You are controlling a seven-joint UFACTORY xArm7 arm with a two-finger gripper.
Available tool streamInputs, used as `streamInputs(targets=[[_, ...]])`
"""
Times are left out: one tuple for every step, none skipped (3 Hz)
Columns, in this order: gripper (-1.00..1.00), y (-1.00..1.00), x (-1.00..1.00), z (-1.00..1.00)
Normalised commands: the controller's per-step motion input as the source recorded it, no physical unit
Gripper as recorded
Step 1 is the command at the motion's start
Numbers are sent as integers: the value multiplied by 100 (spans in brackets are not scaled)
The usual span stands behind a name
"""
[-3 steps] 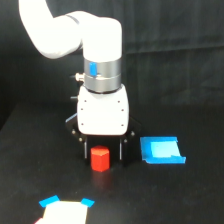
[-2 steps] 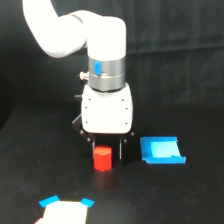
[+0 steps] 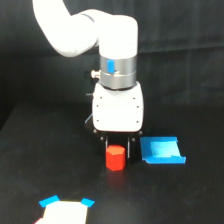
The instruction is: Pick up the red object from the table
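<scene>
Red object (image 3: 115, 158) stands upright on the black tabletop (image 3: 30, 165), stubby, no clear long axis, faceted sides. It sits directly under the pincer (image 3: 117, 148), in the gap between the two dark fingers, which flank it on the exterior view's left and right; top of block higher than fingertips. Fingers stand apart, not visibly touching the block, contact hard to tell. Judgement: only a squeeze needed, no sideways shift. Blue-taped flat patch (image 3: 162, 151) lies just beside, on the exterior view's right.
</scene>
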Motion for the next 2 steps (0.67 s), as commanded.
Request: streamInputs(targets=[[100,-100,-90,-51],[100,-100,-30,-100]])
